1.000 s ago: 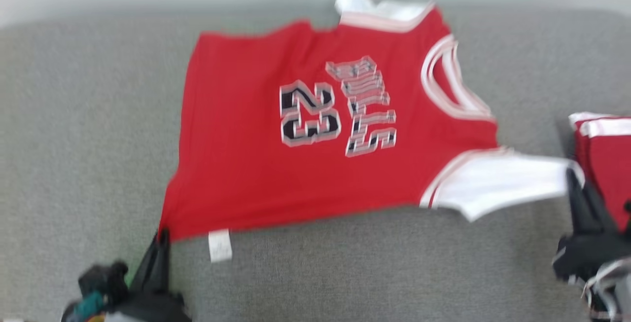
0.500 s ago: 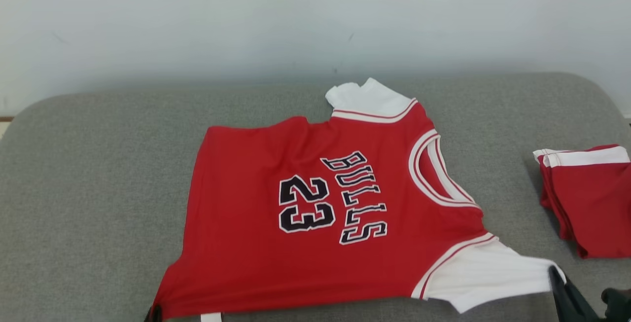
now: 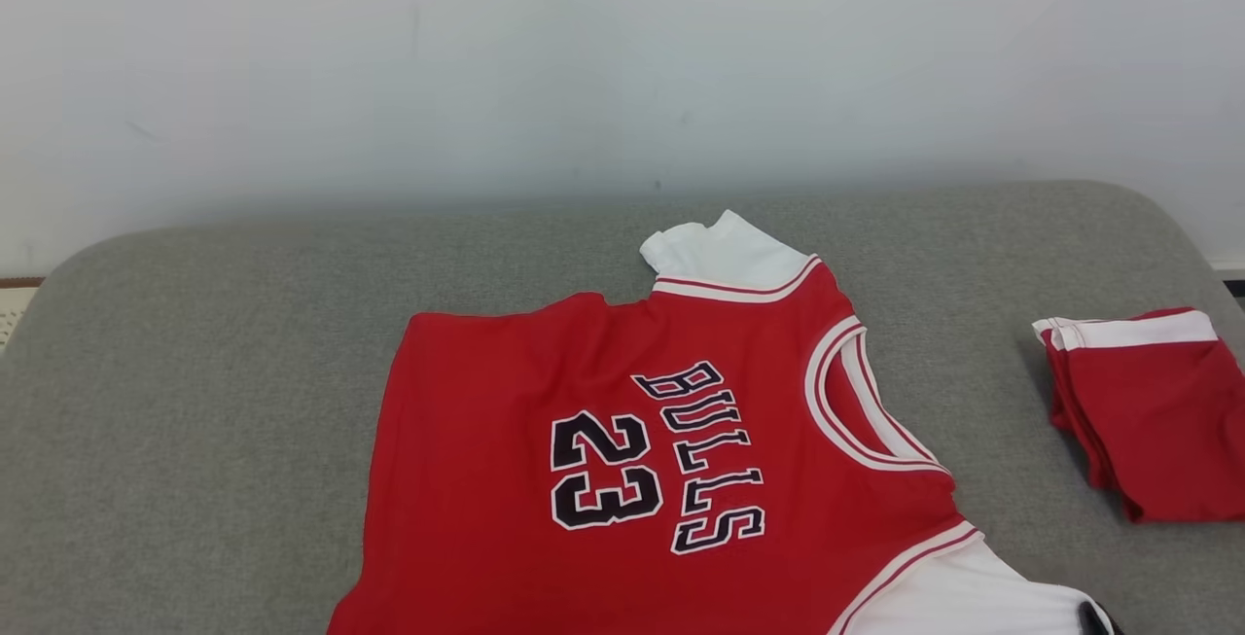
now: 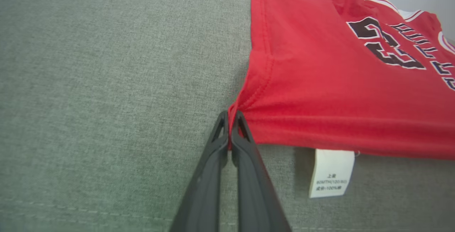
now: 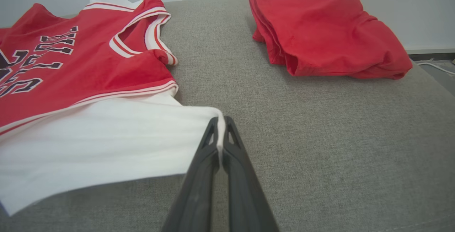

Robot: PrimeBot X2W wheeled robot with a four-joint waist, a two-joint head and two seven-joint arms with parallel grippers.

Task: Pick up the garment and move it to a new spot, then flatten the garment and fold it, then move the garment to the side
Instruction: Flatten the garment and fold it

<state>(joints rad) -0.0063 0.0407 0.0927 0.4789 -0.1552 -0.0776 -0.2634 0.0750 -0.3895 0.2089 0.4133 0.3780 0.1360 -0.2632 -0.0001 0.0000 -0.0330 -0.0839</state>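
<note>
Jersey [image 3: 467, 440] pinched at two ends
Left claw [image 4: 231, 116] nips its red hem corner [image 4: 246, 100], label [image 4: 330, 173] just beside; right claw [image 5: 221, 122] nips the white sleeve [image 5: 106, 143].

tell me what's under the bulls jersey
The grey cushion lies under the jersey; a white care tag pokes out at its edge. Anything beneath the spread cloth is covered.

Red jersey [image 3: 467, 518] bore black, white-edged "BULLS" with "23" beside it. Lettering lay beyond and to right of left gripper [image 4: 231, 115], and to left of right gripper [image 5: 220, 120]. White care tag [image 4: 331, 173] hung at hem, just right of left gripper's tips. Small print on tag: "100%" legible in bottom line, rest too fine.
</note>
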